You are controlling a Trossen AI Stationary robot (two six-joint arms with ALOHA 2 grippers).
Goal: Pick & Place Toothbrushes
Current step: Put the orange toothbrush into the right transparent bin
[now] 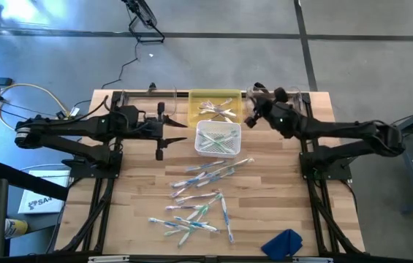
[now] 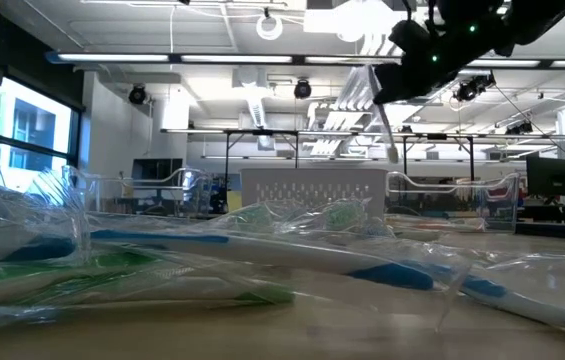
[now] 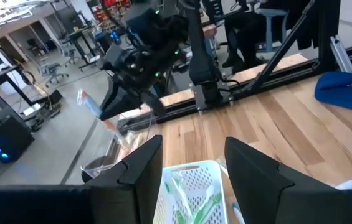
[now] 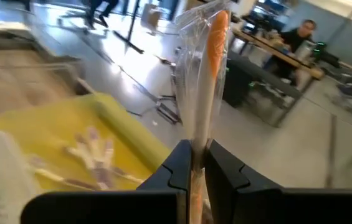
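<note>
Toothbrushes (image 1: 200,196) lay scattered in clear wrappers across the middle and near part of the wooden surface (image 1: 323,219), with more in the white basket (image 1: 218,139) and the yellow tray (image 1: 195,108). The right tool (image 4: 195,163) pinched one wrapped, orange-handled toothbrush (image 4: 210,81) between its pressed fingers, held upright just beside the yellow tray's edge, above the surface. The left tool (image 3: 188,163) hovered with fingers spread beside the white basket, holding nothing.
</note>
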